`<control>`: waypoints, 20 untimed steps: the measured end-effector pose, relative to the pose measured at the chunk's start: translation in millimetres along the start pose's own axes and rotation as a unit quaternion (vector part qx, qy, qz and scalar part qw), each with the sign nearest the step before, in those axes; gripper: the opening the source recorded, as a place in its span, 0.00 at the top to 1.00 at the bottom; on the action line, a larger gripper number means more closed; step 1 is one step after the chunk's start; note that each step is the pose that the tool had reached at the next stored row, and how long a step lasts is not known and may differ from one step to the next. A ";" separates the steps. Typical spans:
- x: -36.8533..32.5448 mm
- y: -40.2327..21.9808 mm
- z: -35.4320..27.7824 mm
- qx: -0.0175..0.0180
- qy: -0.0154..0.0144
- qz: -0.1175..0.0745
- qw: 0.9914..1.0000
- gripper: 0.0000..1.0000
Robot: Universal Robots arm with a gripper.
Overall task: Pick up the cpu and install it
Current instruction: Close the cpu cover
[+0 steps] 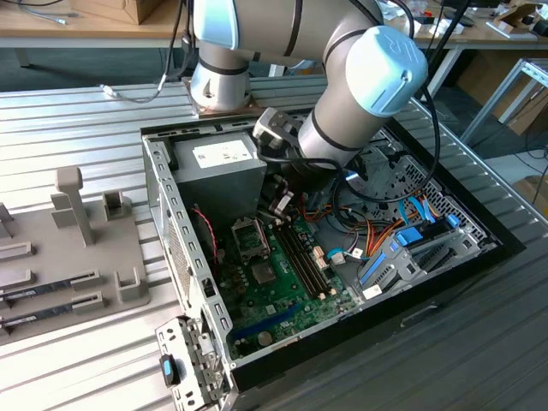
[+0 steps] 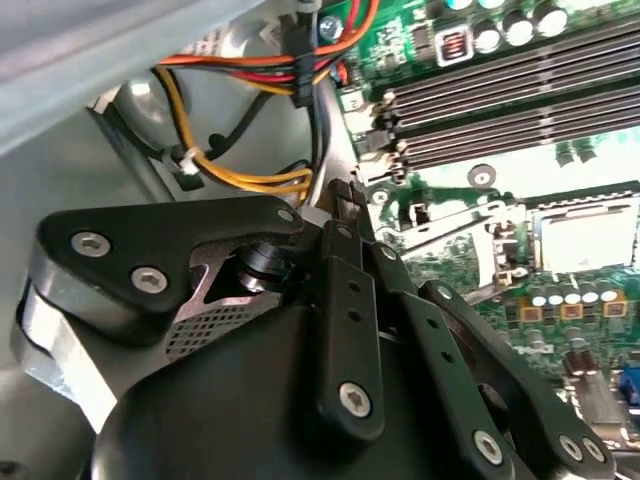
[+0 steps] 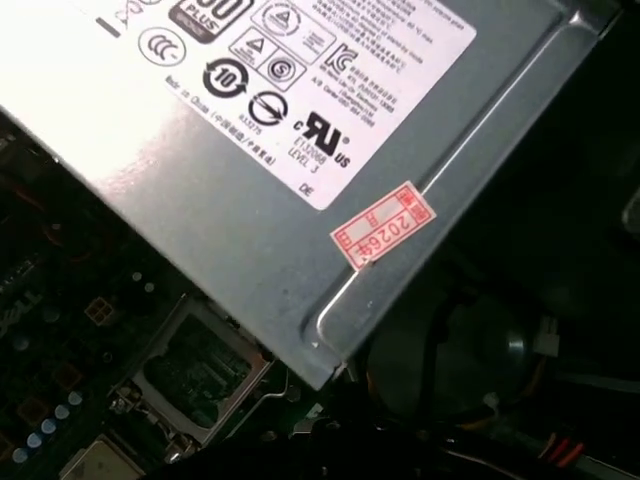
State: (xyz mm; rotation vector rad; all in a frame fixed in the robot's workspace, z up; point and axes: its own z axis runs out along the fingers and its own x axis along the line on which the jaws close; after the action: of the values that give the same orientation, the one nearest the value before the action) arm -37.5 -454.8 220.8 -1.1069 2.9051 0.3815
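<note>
Fingers (image 2: 342, 255) are pinched close together in the second wrist view, tips narrow. The gripper (image 2: 342, 195) is set low inside the open computer case (image 1: 175, 214), nearest a bundle of yellow and orange cables (image 2: 260, 180).

Just past those comes the green motherboard (image 2: 395, 40) with its long dark memory slots (image 2: 520, 90). And there's the cpu (image 2: 585, 238), as best I can read it: a pale silvery square lying flat inside the socket frame, apart from the fingers, with a metal latch bar (image 2: 460, 222) just beside it.

Out to the exterior view now. The socket (image 1: 251, 241) sits at seven o'clock from the wrist of the arm (image 1: 368, 77), and the grey power supply (image 1: 221, 163) at nine. Beyond the case, nine o'clock again, a grey fixture (image 1: 77, 257) on the ribbed worktop (image 1: 86, 111) carries two dark memory sticks (image 1: 51, 284).
</note>
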 end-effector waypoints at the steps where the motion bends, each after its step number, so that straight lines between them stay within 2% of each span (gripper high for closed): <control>1: 1.6 -1.8 -0.6 -0.001 -0.001 0.000 1.000 0.89; 3: 3.6 -3.6 -1.1 -0.003 -0.003 0.000 1.000 0.89; 4: 4.0 -3.5 -0.9 -0.006 -0.005 -0.001 1.000 0.89; 5: 4.5 -3.4 -0.8 -0.010 -0.009 -0.001 1.000 0.89; 6: 6.3 -4.2 -1.0 -0.017 -0.015 -0.002 1.000 0.89; 7: 8.4 -6.0 -1.7 -0.019 -0.017 -0.003 1.000 0.89; 10: 13.4 -11.0 -3.3 -0.021 -0.018 -0.004 1.000 0.89; 20: 20.0 -9.8 4.1 -0.026 -0.021 -0.010 0.999 0.89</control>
State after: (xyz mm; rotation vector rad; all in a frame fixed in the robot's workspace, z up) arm -46.4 -474.0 212.7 -1.1187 2.8617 0.4750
